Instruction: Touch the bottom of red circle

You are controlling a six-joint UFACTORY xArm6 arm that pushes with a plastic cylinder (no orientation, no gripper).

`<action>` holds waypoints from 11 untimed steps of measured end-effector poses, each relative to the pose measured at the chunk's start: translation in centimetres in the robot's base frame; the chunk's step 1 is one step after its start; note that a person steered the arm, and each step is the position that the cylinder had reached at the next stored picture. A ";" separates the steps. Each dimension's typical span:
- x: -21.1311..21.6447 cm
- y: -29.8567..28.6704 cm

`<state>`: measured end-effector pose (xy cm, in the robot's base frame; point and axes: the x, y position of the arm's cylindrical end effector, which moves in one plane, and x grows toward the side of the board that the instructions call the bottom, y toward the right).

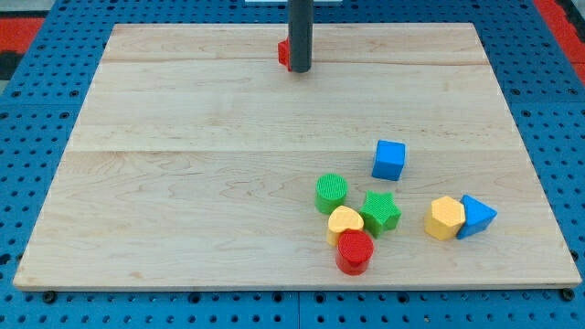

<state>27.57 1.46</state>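
The red circle is a short red cylinder near the view's bottom, just right of centre. It touches the yellow heart above it. My tip is far away at the view's top, at the end of the dark rod. It stands against a red block that the rod partly hides, so its shape cannot be made out.
A green circle and a green star sit by the yellow heart. A blue cube lies above them. A yellow hexagon touches a blue triangle at the right. The wooden board lies on a blue pegboard.
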 end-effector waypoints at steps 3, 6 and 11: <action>8.4 12.2; 30.4 23.2; 30.4 -0.6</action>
